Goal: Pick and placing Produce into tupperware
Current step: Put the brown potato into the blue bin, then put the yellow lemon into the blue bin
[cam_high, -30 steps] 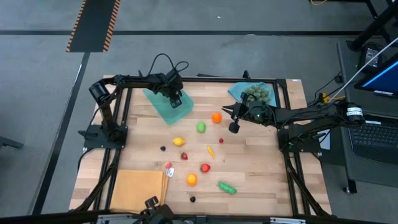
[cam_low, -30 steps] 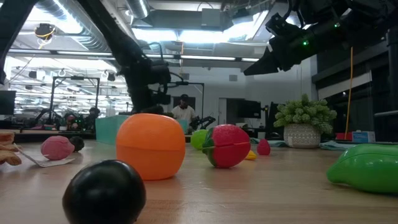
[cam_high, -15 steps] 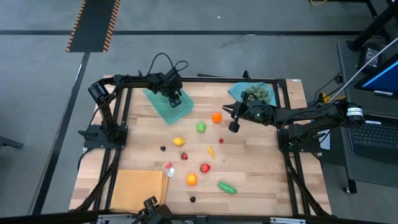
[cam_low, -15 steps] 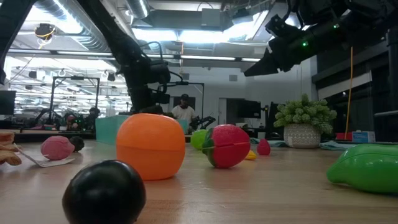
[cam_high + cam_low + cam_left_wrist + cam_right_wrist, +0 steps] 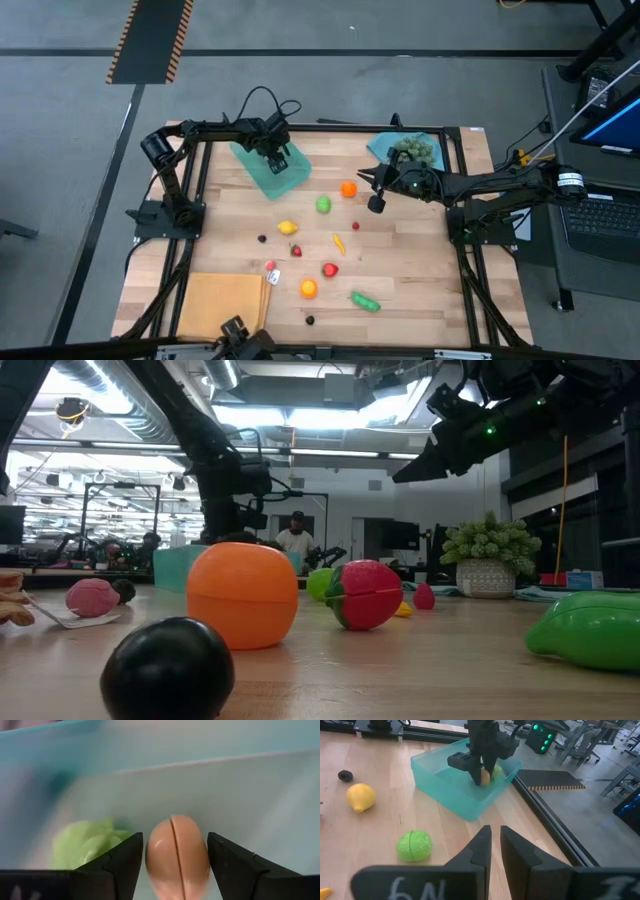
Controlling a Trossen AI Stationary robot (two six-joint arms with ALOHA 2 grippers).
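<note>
Left gripper (image 5: 279, 158): upper left of the high view, low inside the tray (image 5: 255, 166); jaws parted with small gaps either side of a peach piece (image 5: 177, 855), likely releasing it beside a green piece (image 5: 85, 842).
Right gripper (image 5: 376, 203): upper centre-right, jaws shut, empty, apparently waiting.
Produce (image 5: 308, 288): scattered mid-table, not yet packed.
</note>
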